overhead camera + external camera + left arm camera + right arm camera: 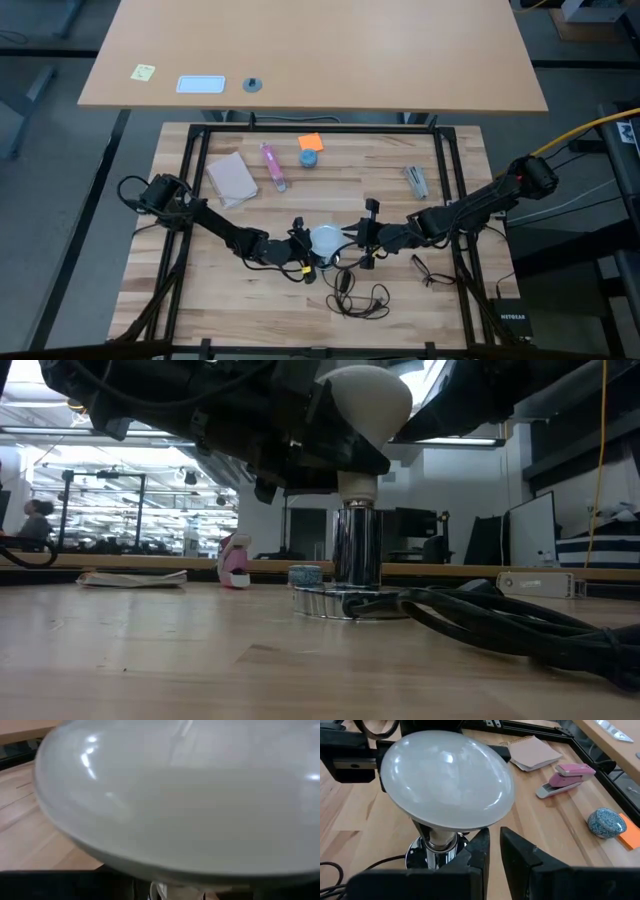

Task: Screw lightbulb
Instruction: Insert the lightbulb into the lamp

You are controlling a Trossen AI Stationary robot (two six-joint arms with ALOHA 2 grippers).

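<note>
The frosted white lightbulb [326, 239] stands over the chrome lamp base [340, 603], its narrow neck [357, 485] at the top of the upright chrome socket [357, 545]. The globe leans a little off the stem's line. My left gripper [308, 245] comes in from the table's left and is shut on the neck just below the globe, which fills the left wrist view [175, 800]. My right gripper [495, 842] hovers by the bulb's right side, level with the globe. Its fingers are a narrow gap apart with nothing between them. My left gripper pinches the bulb's neck between its two fingers, one finger [350, 760] on the neck's near side and one [501, 752] on its far side. The fingers come in nearly level from the table's left. The bulb stands neck down on the socket.
The lamp's black cord [355, 295] loops toward the near edge and lies close to the low camera [500, 615]. Farther back lie a notepad [232, 177], a pink stapler [273, 165], a small blue round object [309, 158] and an orange note [311, 142]. Glasses [425, 268] lie at the right.
</note>
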